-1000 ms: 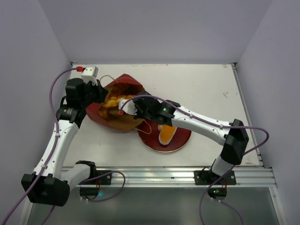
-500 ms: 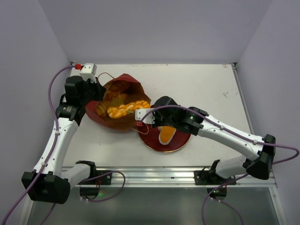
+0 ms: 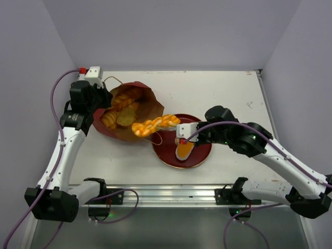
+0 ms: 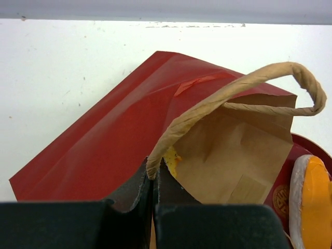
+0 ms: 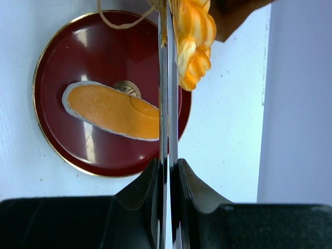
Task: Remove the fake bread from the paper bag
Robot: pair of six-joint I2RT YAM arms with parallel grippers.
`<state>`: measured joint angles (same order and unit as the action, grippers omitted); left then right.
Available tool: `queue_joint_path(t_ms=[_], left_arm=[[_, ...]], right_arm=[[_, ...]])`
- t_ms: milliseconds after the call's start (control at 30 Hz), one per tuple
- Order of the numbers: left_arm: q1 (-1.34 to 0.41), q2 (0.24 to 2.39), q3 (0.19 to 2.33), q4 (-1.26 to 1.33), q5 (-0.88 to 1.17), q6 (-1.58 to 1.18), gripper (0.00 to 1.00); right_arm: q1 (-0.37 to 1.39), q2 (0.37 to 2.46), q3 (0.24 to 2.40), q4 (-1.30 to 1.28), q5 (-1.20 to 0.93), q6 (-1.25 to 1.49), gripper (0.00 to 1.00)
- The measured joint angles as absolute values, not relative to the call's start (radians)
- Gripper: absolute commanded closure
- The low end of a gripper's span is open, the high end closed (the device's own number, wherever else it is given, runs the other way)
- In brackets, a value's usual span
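The white desk (image 3: 233, 93) is being used as the ground for everything here, with the 2 arms reaching in from its near edge.

The paper bag (image 3: 147, 106) is being kept on the left part of the desk. It is tipped so that its brown inside and open mouth are being shown toward the dark-red round plate (image 3: 168, 153) just beside it. Several pieces of fake bread (image 3: 122, 111) are being held inside the bag, near its left wall.

1 piece, the twisted stick (image 3: 155, 125), is being carried outside the bag, roughly level, between the bag's mouth and the plate. Its left end is being seen over the lower lip of the mouth, and whether it is touching the paper there cannot be told. On the plate, 1 flat orange slab (image 3: 184, 149) with a pale rim is being displayed, lying across the middle.

The right pincer (image 3: 177, 124) is being held over the plate's upper middle, its 2 fingers pressed nearly together and clamped on the right end of the twisted stick. In the right wrist view the stick's knotted end is being shown bulging beside the thin fingers, with the plate and slab below.

The left pincer (image 4: 154, 174) is being held at the bag's left rim, its fingers closed tight on the tan cord handle (image 4: 233, 91). The handle is being seen arching up from the fingertips and across the bag's mouth. A 2nd cord is being seen lying loose over the plate's edge.
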<state>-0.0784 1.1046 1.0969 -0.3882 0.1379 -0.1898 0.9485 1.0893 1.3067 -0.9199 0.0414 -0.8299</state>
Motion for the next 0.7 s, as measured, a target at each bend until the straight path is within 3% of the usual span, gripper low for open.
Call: queue_joint_path(t_ms=[333,700], left_arm=[[-0.026,1.142,1.131,-0.394,0.09,-0.187,1.0],[0.014,1.142,1.131,-0.394,0.097,-0.187,1.0]], right_arm=[[0.811,0.897,1.173,-0.991,0.084,-0.887,1.0],[0.79,0.945,1.063,-1.017,0.143,-0.992,1.0]])
